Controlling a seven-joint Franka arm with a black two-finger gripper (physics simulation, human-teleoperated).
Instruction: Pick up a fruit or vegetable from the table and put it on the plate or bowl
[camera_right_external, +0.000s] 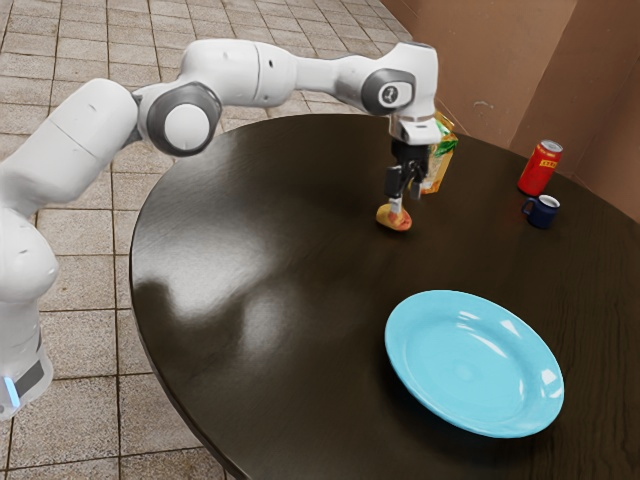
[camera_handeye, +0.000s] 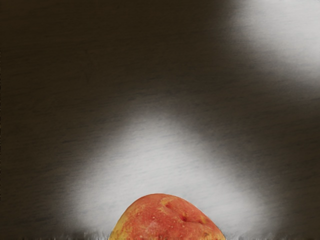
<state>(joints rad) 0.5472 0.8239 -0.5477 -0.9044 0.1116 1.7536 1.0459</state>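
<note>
Potato (camera_right_external: 394, 218), red-skinned with yellow patches, lies on the dark round table (camera_right_external: 260, 260) directly under the black gripper (camera_right_external: 401, 200), which points straight down onto it. From the exterior view I cannot tell whether the gripper is pinching the potato or only poised on it. In the wrist view the potato (camera_handeye: 167, 219) sits just below the hand, with glossy tabletop (camera_handeye: 100, 75) stretching beyond it. A juice carton (camera_right_external: 440, 152) stands just behind the gripper, near the table's far edge. Toward the exterior view's right, a red can (camera_right_external: 540, 167) and a dark blue mug (camera_right_external: 541, 211) stand close together by the rim, apart from the potato. The light blue plate (camera_right_external: 472, 362) rests well apart from the potato, close to the table's near edge, with bare wood between them.
</note>
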